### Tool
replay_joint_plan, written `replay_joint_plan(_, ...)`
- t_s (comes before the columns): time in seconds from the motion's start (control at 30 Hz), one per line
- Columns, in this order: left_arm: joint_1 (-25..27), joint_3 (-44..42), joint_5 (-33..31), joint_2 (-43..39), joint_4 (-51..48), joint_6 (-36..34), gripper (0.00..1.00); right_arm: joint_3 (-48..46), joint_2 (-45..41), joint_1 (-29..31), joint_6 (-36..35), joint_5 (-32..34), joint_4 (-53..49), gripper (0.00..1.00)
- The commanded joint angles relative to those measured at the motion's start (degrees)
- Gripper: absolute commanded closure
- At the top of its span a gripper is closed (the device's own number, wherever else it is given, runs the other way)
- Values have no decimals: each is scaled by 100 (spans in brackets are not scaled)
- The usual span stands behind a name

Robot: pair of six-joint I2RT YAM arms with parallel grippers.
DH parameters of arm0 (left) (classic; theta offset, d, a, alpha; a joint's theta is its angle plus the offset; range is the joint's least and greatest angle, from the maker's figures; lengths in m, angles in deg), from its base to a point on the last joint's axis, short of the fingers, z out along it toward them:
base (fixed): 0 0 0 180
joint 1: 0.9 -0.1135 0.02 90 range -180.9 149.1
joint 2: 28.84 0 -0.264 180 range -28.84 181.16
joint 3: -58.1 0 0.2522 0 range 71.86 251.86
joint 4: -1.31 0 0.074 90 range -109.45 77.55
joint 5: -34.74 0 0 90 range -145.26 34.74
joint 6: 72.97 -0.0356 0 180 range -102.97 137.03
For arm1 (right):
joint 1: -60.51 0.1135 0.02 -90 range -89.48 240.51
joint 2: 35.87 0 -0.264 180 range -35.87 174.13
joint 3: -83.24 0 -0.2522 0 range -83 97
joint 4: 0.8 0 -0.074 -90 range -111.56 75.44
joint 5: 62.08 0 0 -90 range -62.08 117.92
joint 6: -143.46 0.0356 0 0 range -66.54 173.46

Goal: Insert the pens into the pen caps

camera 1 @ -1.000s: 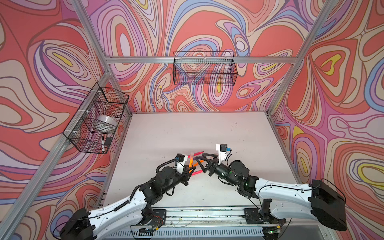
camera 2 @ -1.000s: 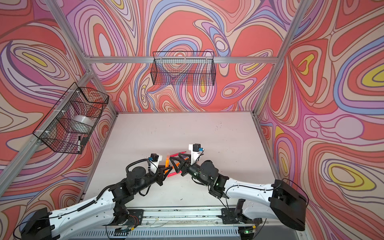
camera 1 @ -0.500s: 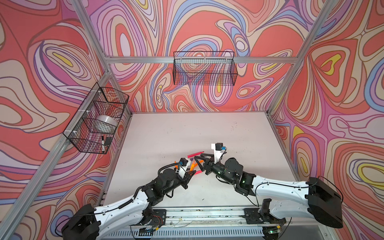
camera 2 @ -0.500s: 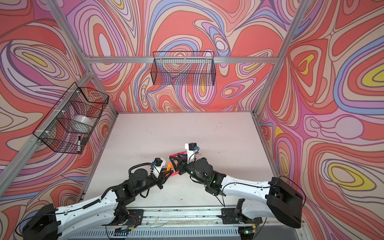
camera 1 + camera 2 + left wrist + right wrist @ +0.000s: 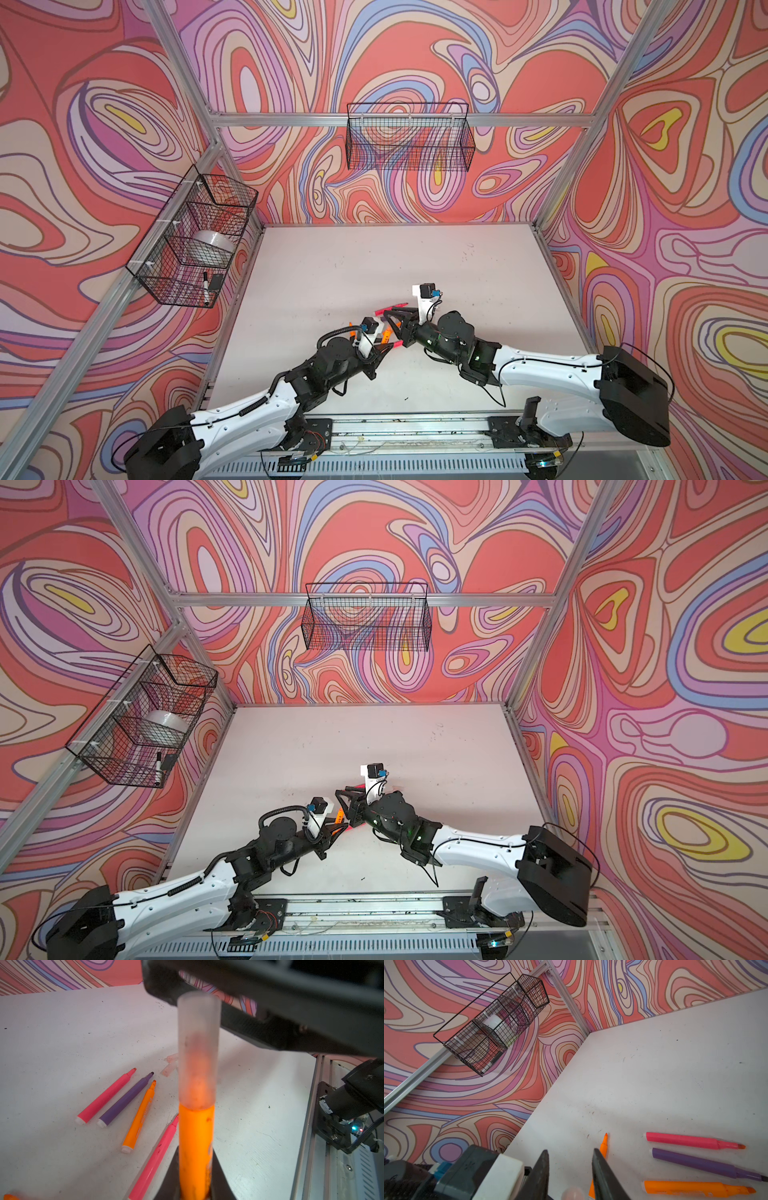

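**inkfix:** Where's this one at? The left claw (image 5: 196,1160) is pressed together on the orange pen (image 5: 195,1136), holding it up off the table (image 5: 62,1043) around the middle, toward the near edge. The cap (image 5: 198,1043) is already over the tip, with its rim down at the barrel. Seated, or just sitting there?

**capnut:** Can't tell from these views if it's clicked home. My guess is not all the way. The right claw (image 5: 570,1153) is partly spread, with the round end of the cap between its fingers. There's daylight on either side, so as far as I can see it isn't pinching anything.

**inkfix:** So how would you finish it?

**capnut:** Close on the cap gently. It's thin cloudy plastic and probably squashes oval if you crush it. Then push straight along the pen's length, because at an angle the cap likely cocks sideways and jams. The left side has to grip hard too, since that barrel looks smooth and could slide back.

**inkfix:** And the rest?

**capnut:** The other pens (image 5: 126,1099), pink, purple and orange, lie on the table right below. A couple of spare caps (image 5: 170,1064) sit just past their tips. I'd steer clear of those when setting this one down.
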Motion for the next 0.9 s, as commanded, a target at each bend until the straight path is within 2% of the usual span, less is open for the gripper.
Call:
replay_joint_plan(0.0, 25, 60, 96, -7, 222, -71, 100, 108, 82, 24, 12, -60, -92, 72)
replay_joint_plan(0.3, 30, 51, 36, 27, 305, -18, 100, 135, 158, 17, 26, -156, -183, 92)
replay_joint_plan(0.4, 28, 68, -226, 76, 349, 26, 100, 135, 193, 33, 60, -207, -207, 99)
replay_joint_plan(0.6, 20, 527, -1222, 83, -131, -87, 100, 220, 142, 451, 146, 544, -839, 100)
replay_joint_plan(0.7, 20, 692, -1535, 22, -188, -158, 100, 168, 366, 582, 302, 590, -713, 100)
replay_joint_plan(0.87, 22, 1001, -1877, 27, -436, -232, 100, 248, 690, 868, 586, 1023, -845, 100)
